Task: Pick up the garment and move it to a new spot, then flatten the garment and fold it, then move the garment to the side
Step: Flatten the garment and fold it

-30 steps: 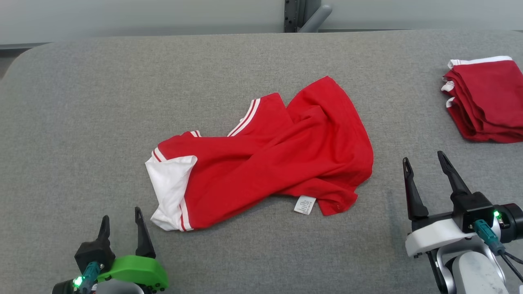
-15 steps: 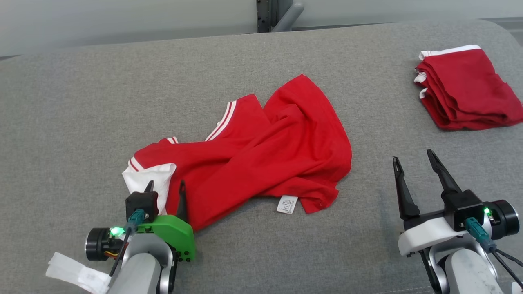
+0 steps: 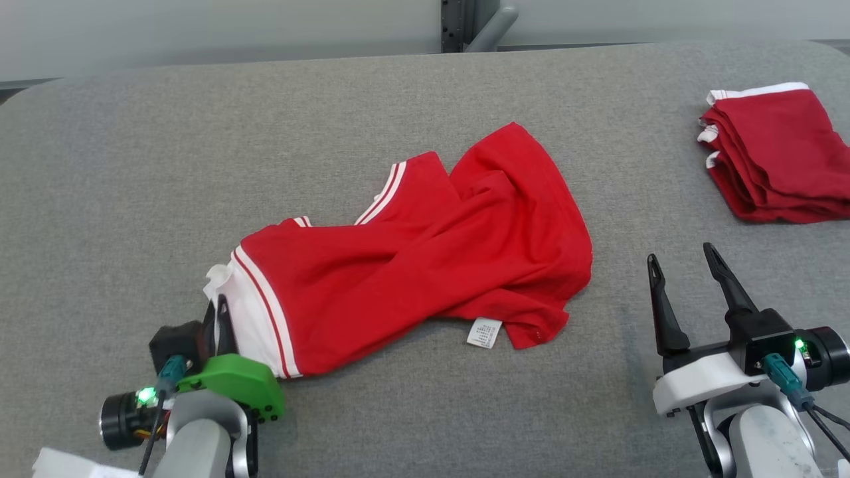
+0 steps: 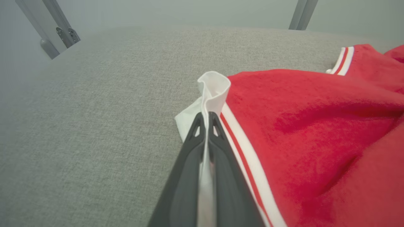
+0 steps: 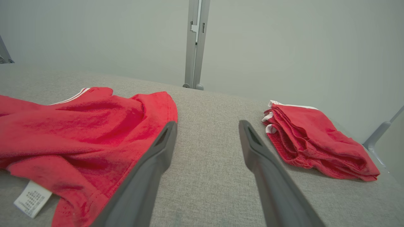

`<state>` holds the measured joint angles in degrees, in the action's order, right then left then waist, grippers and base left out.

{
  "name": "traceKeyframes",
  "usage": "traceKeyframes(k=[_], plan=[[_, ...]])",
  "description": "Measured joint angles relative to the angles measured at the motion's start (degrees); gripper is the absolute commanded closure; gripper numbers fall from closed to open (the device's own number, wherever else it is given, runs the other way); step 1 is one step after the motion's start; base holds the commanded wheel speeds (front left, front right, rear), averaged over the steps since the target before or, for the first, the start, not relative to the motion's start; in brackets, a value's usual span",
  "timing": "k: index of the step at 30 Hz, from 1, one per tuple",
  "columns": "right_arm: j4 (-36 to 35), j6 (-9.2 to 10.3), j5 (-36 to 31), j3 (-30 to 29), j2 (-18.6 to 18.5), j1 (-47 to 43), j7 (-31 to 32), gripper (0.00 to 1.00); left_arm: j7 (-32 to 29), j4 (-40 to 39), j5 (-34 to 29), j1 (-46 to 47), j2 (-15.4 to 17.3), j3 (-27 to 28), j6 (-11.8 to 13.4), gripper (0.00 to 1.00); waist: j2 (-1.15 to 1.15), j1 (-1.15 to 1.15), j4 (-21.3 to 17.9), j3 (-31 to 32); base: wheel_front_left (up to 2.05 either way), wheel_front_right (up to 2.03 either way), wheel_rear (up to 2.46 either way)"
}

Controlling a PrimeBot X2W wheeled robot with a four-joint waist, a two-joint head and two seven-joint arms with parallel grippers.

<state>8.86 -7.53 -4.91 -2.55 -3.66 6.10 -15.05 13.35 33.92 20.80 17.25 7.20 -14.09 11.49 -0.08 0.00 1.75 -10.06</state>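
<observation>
A crumpled red garment (image 3: pixel 425 265) with white, red-striped trim lies in the middle of the grey padded table (image 3: pixel 133 166). My left gripper (image 3: pixel 216 312) is shut on the garment's white near-left edge (image 4: pixel 213 85), and a fold of white cloth stands up between its fingers (image 4: pixel 189 157). A white care label (image 3: pixel 483 332) sticks out at the garment's near edge. My right gripper (image 3: pixel 684 262) stands open over bare table to the right of the garment (image 5: pixel 79 132), touching nothing.
A folded stack of red garments (image 3: pixel 777 156) with white trim rests at the table's far right (image 5: pixel 315 138). A grey metal post (image 3: pixel 475 23) rises behind the table's far edge. Bare grey surface spreads to the left and along the near side.
My left gripper has gone from open beside the garment to shut on its white edge, turning that edge over. The head camera has shifted. The right gripper stays open.
</observation>
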Motion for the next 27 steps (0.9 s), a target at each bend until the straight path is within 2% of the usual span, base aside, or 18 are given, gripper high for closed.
traceKeyframes(k=[4,8,11,12,13,21,27], plan=[[0.02,0.00,-0.01,-0.43,0.07,-0.31,0.00,0.00,0.83,-1.26,2.03,-4.15,-0.02,3.01,1.56,1.00,0.00,0.00,1.38,0.39,0.00,0.00,0.00],[0.15,0.00,-0.01,-0.91,0.08,-0.80,0.00,0.00,0.91,-0.98,3.77,-7.54,-0.47,3.88,1.68,1.00,0.00,0.00,2.37,0.54,0.00,0.00,0.00],[0.40,0.00,-0.35,-2.52,0.09,-1.13,0.00,0.00,1.11,-1.07,4.59,-8.87,-0.88,4.47,1.57,0.37,0.00,0.00,2.67,0.43,0.00,0.00,0.00],[0.41,0.00,-0.37,-2.96,0.09,-1.15,0.00,0.00,1.22,-1.19,4.77,-9.23,-0.86,4.81,1.63,0.06,0.00,0.00,2.69,0.37,0.00,0.00,0.00],[0.41,0.00,-0.37,-2.96,0.09,-1.15,0.00,0.00,1.22,-1.19,4.77,-9.23,-0.86,4.81,1.63,0.00,0.00,0.00,2.69,0.37,0.00,0.00,0.00],[1.24,0.00,-0.73,-3.44,0.04,-1.23,0.00,0.00,1.59,-4.43,4.93,-10.74,1.07,8.91,2.86,0.00,0.00,0.00,2.41,0.36,0.00,0.00,0.00],[4.36,0.00,1.58,2.32,-0.55,-1.32,0.00,0.00,1.67,-11.17,2.82,-11.61,0.99,10.07,3.05,0.00,0.00,0.00,2.78,0.49,0.00,0.00,0.00]])
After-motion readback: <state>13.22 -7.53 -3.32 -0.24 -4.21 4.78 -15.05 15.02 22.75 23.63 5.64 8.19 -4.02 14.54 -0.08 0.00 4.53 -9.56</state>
